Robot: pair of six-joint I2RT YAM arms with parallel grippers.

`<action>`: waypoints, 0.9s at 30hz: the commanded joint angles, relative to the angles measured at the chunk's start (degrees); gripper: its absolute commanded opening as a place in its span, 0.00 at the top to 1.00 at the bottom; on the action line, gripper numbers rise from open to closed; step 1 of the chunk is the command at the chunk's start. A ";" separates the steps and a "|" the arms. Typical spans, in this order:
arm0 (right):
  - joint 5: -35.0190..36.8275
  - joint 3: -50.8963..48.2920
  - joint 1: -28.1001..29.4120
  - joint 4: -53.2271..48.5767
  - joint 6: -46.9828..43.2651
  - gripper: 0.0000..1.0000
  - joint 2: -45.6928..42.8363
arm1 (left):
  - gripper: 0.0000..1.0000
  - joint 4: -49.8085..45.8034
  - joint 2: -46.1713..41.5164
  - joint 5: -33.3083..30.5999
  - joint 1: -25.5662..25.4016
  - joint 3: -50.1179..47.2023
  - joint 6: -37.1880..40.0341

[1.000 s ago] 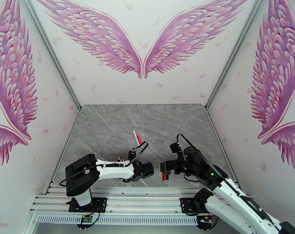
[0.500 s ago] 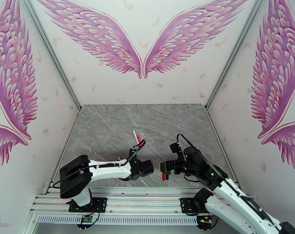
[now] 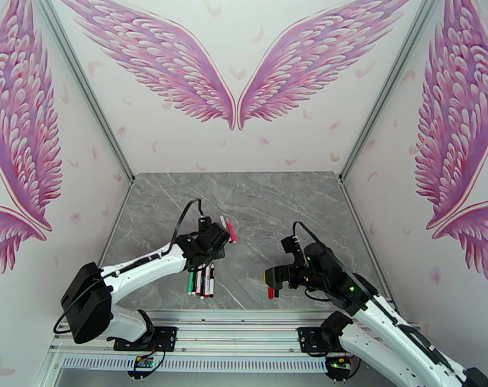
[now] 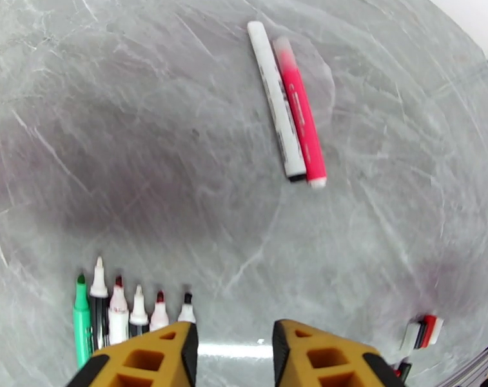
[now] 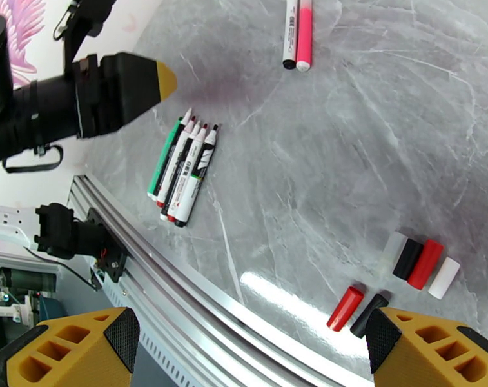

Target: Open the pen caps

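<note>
**Left hand**: has swung away from the near rail and now hovers just past the row of six uncapped pens. Its fingers have eased apart and hold nothing.

**Pair of pens**: one white, one pink, touching side by side on the worktop, farther beyond the row. Both appear capped.

**Pen caps**: six lying loose, well to the right of the row.

**Right hand**: unmoved, spread wide and empty above the caps.

**Judgement**: six pens are done, and the pair is probably next.
</note>
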 commanded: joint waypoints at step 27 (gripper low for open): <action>1.81 2.92 0.48 -1.66 -1.36 0.01 -0.70 | 0.64 10.44 30.42 13.30 12.03 21.36 8.47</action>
